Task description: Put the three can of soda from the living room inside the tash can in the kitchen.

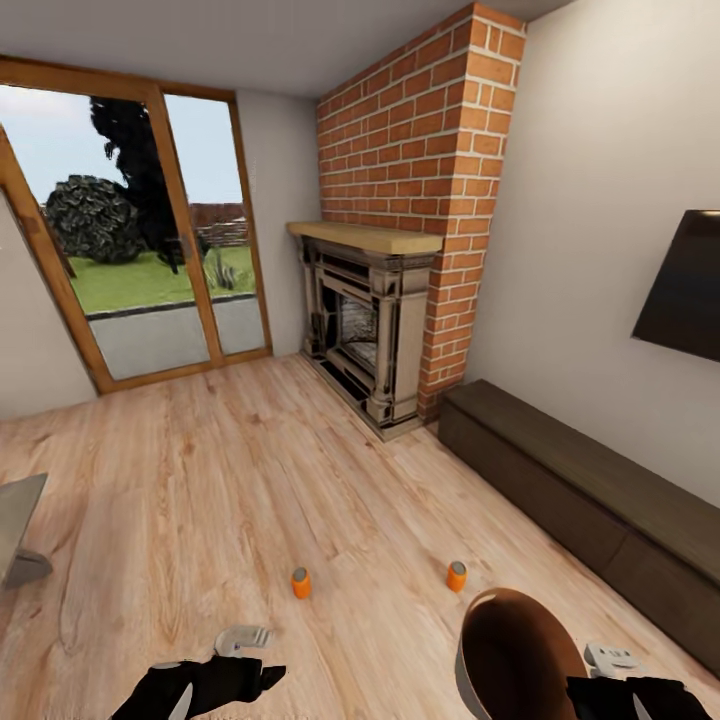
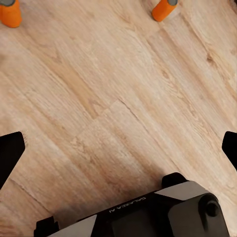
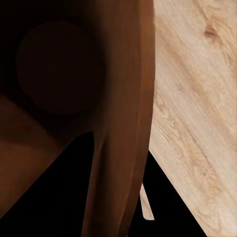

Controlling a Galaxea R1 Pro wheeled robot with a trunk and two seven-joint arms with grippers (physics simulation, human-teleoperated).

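Right pincer (image 1: 610, 690) apparently clamps the trash can (image 1: 520, 650).

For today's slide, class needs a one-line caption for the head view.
Two orange soda cans stand on the wood floor before the fireplace; the right pincer holds the trash can.

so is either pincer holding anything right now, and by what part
The right pincer holds the trash can by its rim wall, one finger inside the copper-brown interior. The left pincer is open and empty above the floor.

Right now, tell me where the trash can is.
In the head view the trash can sits low at right, held at the right gripper, just below the nearer orange can on the floor.
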